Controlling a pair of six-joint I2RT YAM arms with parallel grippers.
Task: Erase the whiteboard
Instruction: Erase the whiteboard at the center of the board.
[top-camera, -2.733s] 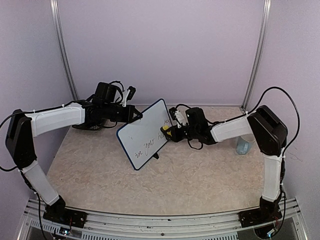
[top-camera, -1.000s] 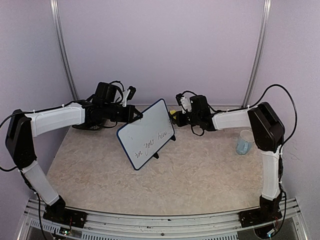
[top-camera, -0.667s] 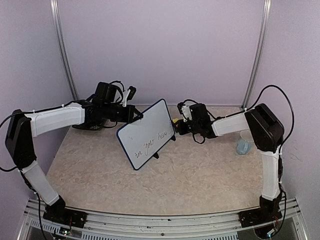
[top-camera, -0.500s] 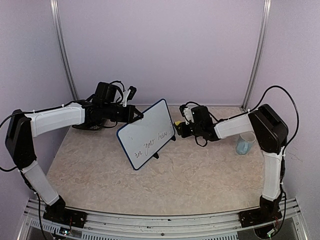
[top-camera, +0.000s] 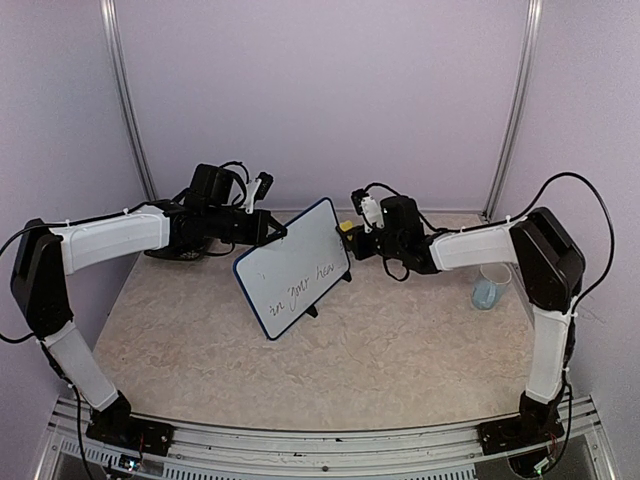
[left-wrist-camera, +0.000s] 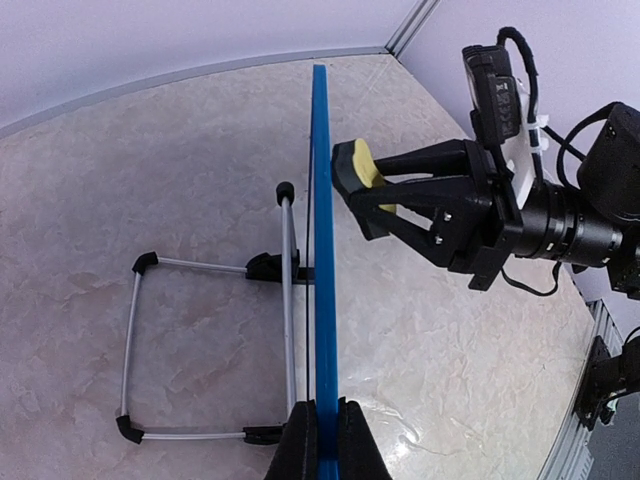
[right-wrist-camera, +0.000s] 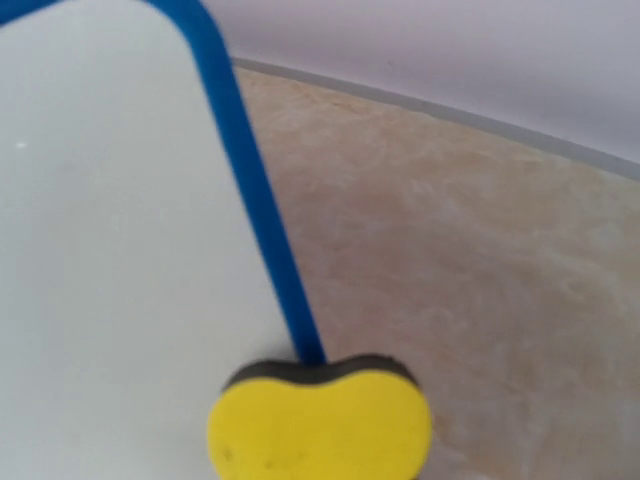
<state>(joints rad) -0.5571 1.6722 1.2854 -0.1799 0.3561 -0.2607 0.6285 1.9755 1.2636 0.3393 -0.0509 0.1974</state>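
R hand (top-camera: 350, 232) w/ the yellow sponge (top-camera: 344, 227) was pressed on the whiteboard (top-camera: 295, 268) face a few secs back, covering the end of the writing. It's come off since. Went up by the top rt corner, dipped along the rt edge, now back up at that corner, just beside the frame. R elbow's swung further rt.

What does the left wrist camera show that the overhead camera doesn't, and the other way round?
Only the left wrist view shows the grey wire stand behind the whiteboard, which appears edge-on there. Only the top view shows the handwriting on the board's face and a clear cup near the right arm. Both show the left gripper clamped on the board's blue frame and the right gripper holding a yellow sponge beside the board's edge.
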